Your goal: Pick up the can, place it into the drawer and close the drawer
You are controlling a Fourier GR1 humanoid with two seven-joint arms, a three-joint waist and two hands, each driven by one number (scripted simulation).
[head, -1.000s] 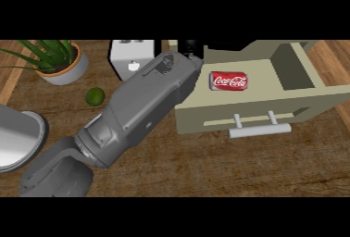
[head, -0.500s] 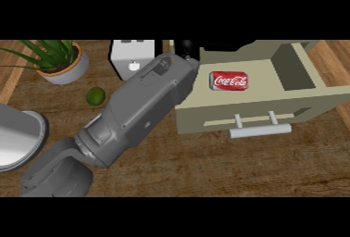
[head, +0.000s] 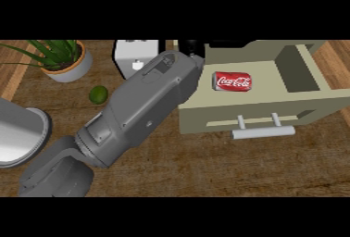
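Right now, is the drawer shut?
No, the drawer stands pulled out, with the red can lying on its side inside it.

red Coca-Cola can (head: pixel 232 82) is lying on its side inside the beige open drawer (head: pixel 273 113); drawer's pulled out, silver bar handle (head: pixel 263 133) at its front

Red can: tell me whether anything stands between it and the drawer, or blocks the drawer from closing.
Nothing separates them: the red can lies on its side inside the open beige drawer. The grey left forearm crosses the drawer's left rim, its black left hand near the back corner, which might hinder closing.
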